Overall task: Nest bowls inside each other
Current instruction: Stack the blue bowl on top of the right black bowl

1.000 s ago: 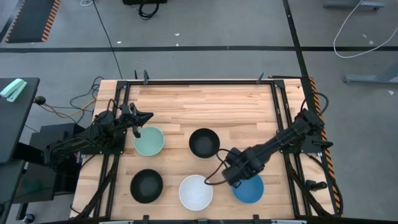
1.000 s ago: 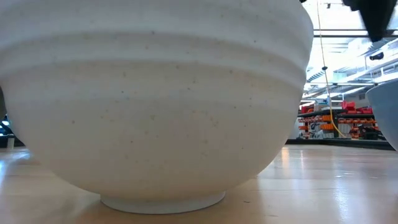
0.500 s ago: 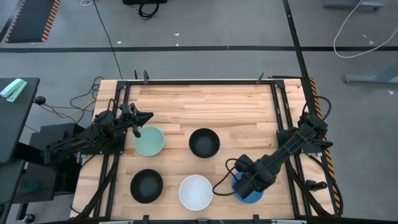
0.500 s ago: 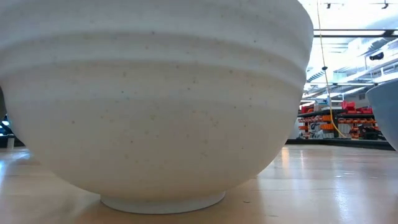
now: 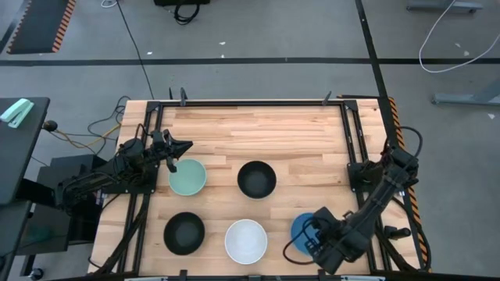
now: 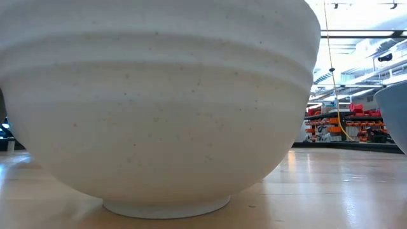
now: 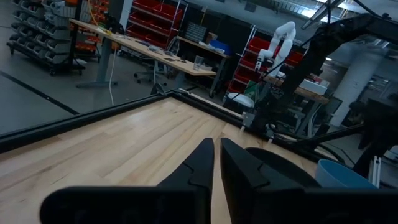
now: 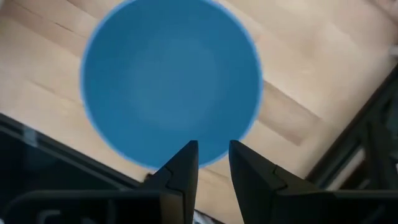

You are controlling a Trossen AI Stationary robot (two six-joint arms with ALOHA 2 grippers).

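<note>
1. While none of the bowls is nested yet, five of them are visible from above, each standing alone on the wooden worktop (image 5: 258, 129).
2. The mint green bowl (image 5: 187, 176) is at the left, and a black bowl (image 5: 257, 179) is near the centre.
3. Along the front edge stand a second black bowl (image 5: 184, 232), a white bowl (image 5: 246, 240) and the blue bowl (image 5: 306, 228), in a row and apart from each other.
4. In the low view the white bowl fills almost the whole picture.
5. The right pincer (image 8: 213, 163) hangs directly above the near rim of the blue bowl, its fingers (image 8: 184, 168) released with a narrow gap and grasping nothing.
6. The left pincer (image 7: 216, 163) waits just beside the far-left rim of the mint green bowl, nearly clenched and empty.
</note>
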